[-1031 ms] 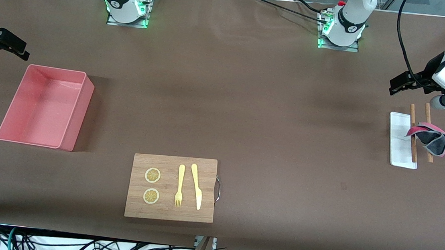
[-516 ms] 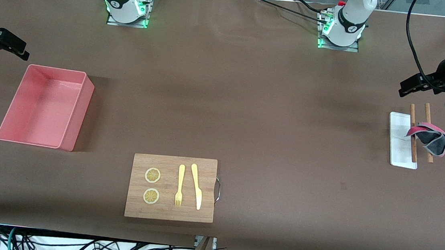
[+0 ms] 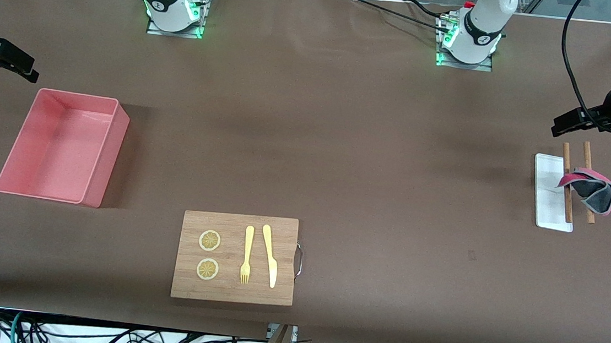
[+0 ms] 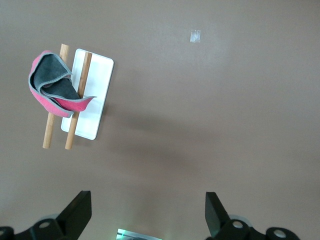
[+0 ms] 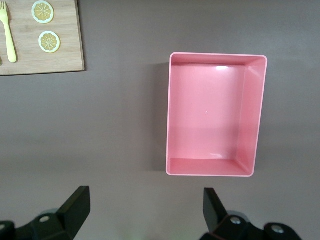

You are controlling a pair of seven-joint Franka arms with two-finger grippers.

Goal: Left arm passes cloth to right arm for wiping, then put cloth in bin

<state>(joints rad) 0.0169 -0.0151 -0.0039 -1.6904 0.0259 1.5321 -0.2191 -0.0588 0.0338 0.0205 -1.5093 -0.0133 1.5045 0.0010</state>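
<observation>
The cloth [image 3: 591, 191], pink and dark grey, lies bunched over two wooden sticks [image 3: 567, 161] beside a white tray [image 3: 547, 187] at the left arm's end of the table. It also shows in the left wrist view [image 4: 50, 87]. My left gripper [image 3: 570, 121] [image 4: 148, 215] is open and empty, up in the air over the table by the sticks' farther ends. The pink bin [image 3: 110, 154] [image 5: 255, 115] stands empty at the right arm's end. My right gripper [image 3: 16, 63] [image 5: 145, 212] is open and empty, waiting in the air beside the bin.
A wooden cutting board [image 3: 286, 269] with two lemon slices [image 3: 210, 240], a yellow fork [image 3: 247, 255] and a yellow knife [image 3: 270, 257] lies near the front edge. Its corner shows in the right wrist view [image 5: 45, 62].
My left gripper has drifted outward toward the left arm's end of the table, closer to the cloth. The cloth, the bin and the right arm have not moved.
</observation>
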